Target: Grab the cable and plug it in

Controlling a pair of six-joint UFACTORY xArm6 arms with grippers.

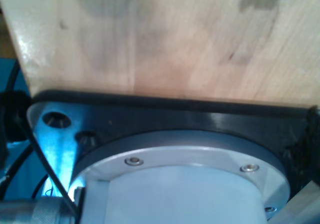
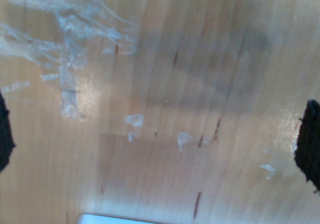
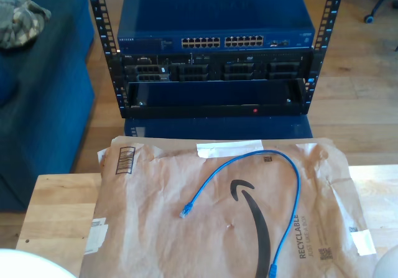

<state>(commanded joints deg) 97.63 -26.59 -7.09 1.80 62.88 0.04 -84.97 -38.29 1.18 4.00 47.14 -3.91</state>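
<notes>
Cable (image 3: 283, 185) loops across brown envelope (image 3: 155, 222) on wood surface (image 3: 59, 203), both plugs free. Switch (image 3: 214, 41) in rack (image 3: 99, 17) beyond. First, second claw states: both open.

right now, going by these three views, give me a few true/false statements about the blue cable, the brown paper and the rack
1. The thin bright blue network cable lies loose on the brown paper mailer. True.
2. One plug of the cable is already in a port of the dark blue network switch. False: both plugs rest on the mailer, one toward the exterior view's left, one near its bottom edge.
3. The switch sits at the top of the black equipment rack. True.
4. My second gripper holds the cable. False: it is open over bare wooden tabletop.
5. The mailer is printed with a black curved arrow. True.
</notes>
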